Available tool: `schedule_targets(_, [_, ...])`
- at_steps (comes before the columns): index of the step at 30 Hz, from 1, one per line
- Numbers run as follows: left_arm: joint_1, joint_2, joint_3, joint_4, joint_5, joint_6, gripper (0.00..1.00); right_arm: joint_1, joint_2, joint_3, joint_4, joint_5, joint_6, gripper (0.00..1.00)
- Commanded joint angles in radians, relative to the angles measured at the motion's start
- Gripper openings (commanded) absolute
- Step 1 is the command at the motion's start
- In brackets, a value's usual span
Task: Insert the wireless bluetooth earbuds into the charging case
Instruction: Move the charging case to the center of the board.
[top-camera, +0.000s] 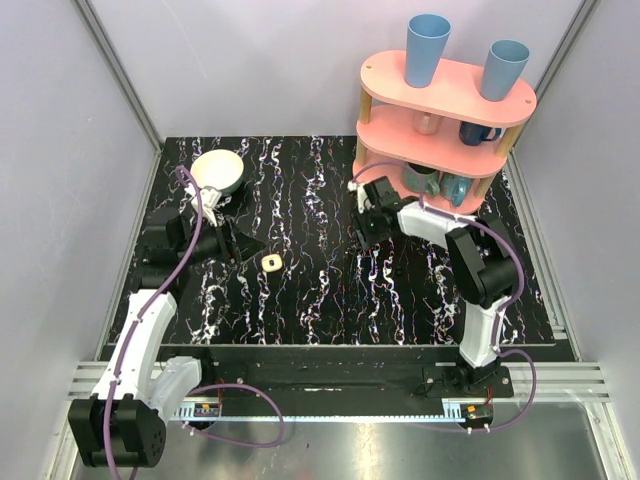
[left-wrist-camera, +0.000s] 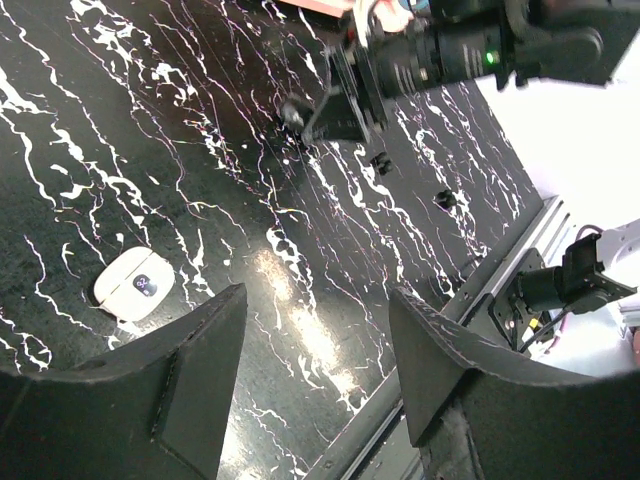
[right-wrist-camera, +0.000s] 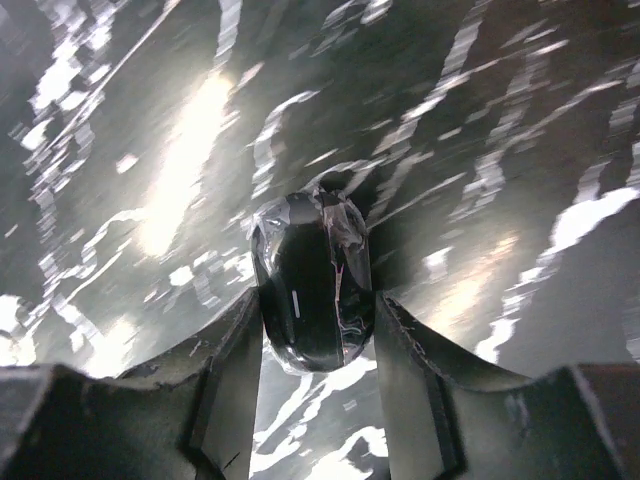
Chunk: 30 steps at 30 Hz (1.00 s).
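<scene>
Glossy black and bean-shaped, the small plastic charging case is pinched at its sides by the right gripper (right-wrist-camera: 318, 305), low over the black, white-veined marble-pattern table (right-wrist-camera: 500, 150), probably ready for lifting. The cream, rounded plastic object with a dark centre lies flat well to that gripper's left. It is just beside the left gripper (left-wrist-camera: 318, 300), whose fingers stand apart and empty, seemingly placed to steady it.

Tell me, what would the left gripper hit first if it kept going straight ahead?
Most likely bare black tabletop, seen between the open fingers of the left gripper. The cream, rounded object lies off to one side, outside that line, so probably missed.
</scene>
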Motion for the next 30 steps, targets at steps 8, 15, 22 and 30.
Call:
schedule_targets(8, [0.047,0.004,-0.001,0.045,-0.002,-0.025,0.64,0.223,-0.197,-0.168,0.016,-0.035,0.036,0.40])
schedule_targets(15, [0.070,0.014,-0.006,0.065,-0.036,-0.075,0.69,0.249,-0.254,-0.237,0.003,-0.057,0.036,0.41])
schedule_targets(22, [0.098,0.024,0.002,0.056,-0.005,-0.089,0.99,0.303,-0.242,-0.224,-0.030,-0.040,0.029,0.43])
schedule_targets(30, [0.098,0.014,-0.006,0.036,-0.008,-0.086,0.99,0.332,-0.231,-0.205,-0.070,0.046,-0.016,0.55])
